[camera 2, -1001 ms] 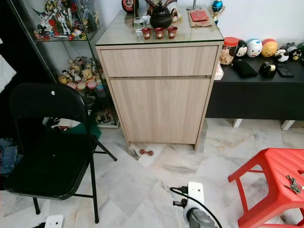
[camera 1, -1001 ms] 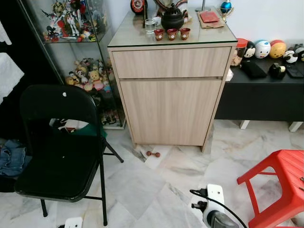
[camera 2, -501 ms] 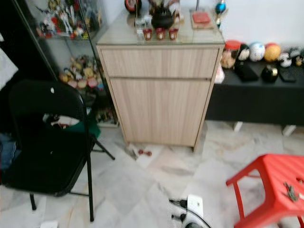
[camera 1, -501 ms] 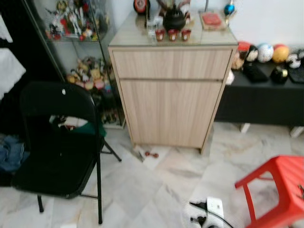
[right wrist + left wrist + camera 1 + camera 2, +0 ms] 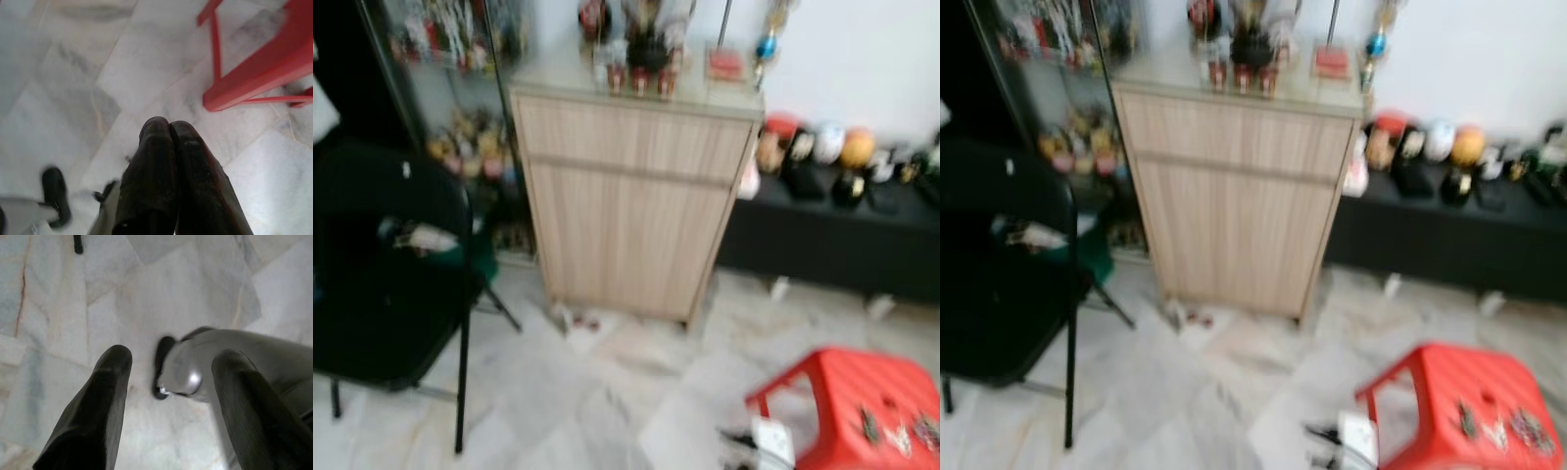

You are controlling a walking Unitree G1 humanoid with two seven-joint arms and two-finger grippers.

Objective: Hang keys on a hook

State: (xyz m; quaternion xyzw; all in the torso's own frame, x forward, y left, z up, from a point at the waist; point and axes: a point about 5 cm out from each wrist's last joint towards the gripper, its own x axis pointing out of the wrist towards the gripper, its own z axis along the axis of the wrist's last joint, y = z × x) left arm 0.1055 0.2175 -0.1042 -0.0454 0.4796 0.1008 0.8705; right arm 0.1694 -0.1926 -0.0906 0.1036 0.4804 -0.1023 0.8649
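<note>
- Right gripper [image 5: 168, 142] hangs low over the marble floor [image 5: 98, 73], fingers pressed together, empty; left gripper [image 5: 171, 377] hangs likewise, fingers spread wide, empty
- keys [image 5: 1494, 428] lie on the red stool [image 5: 1430, 372], near the right gripper; no hook is visible
- best to stop walking, face the stool squarely, then open the right gripper above the keys

Blurred keys [image 5: 1494, 426] lie on a red stool [image 5: 1449, 377] – wooden cabinet [image 5: 1234, 186] behind it
</note>
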